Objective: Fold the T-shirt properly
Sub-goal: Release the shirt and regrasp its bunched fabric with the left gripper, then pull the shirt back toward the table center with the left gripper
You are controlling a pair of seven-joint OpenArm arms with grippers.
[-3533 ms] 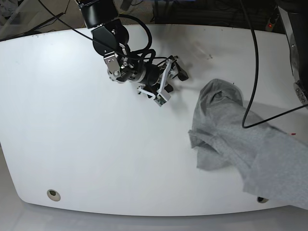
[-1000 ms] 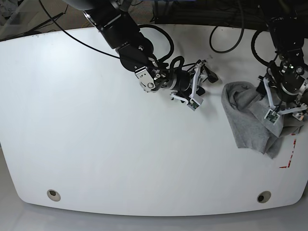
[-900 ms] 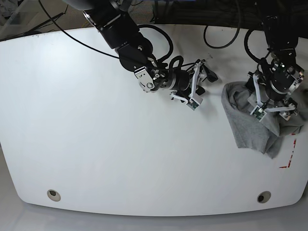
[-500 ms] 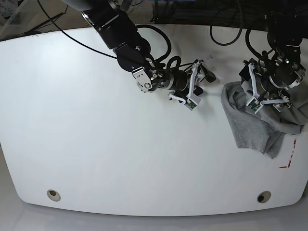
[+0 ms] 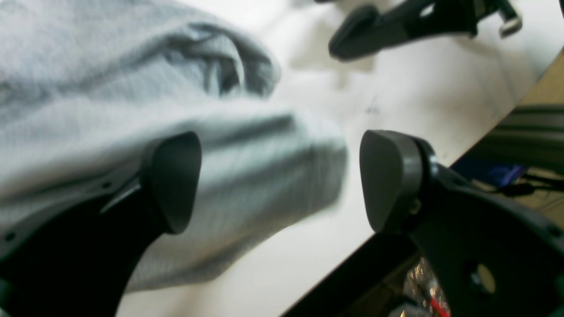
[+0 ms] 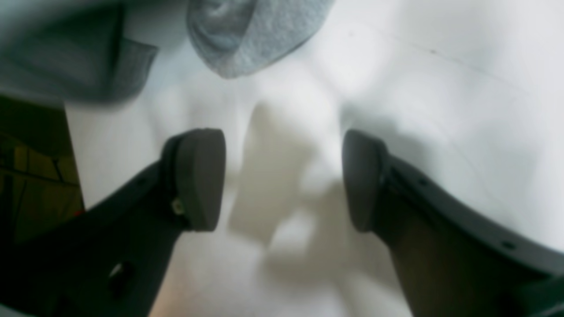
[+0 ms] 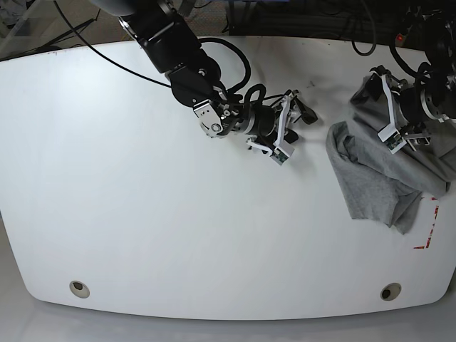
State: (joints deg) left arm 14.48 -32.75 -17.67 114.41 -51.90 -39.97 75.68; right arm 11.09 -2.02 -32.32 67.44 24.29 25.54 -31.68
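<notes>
1. Grey knit T-shirt (image 7: 377, 174) lies crumpled at the right end of the white table (image 7: 142, 214) in the base view, bunched rather than spread, one part pulled up toward the left gripper (image 7: 395, 114)
2. Left gripper: jaws wide apart in the wrist view, a blurred fold of shirt (image 5: 246, 171) sits between the pads (image 5: 174, 178); whether the pads touch the cloth, can't tell, nothing clamped
3. Left wrist view also shows a puckered ridge of cloth beyond the fold, and bare table past it up to the edge
4. Right gripper (image 7: 288, 128) sits low over the table centre, just left of the shirt, pointing toward it
5. Right jaws apart, only bare table (image 6: 286, 176) and their shadow between the pads (image 6: 200, 176); shirt hem (image 6: 246, 35) lies ahead of the fingertips, not touching
6. Red tape marks (image 7: 427, 231) at the table's right edge, beside the shirt's lower corner
7. Two round holes (image 7: 80, 288) near the front edge of the table
</notes>
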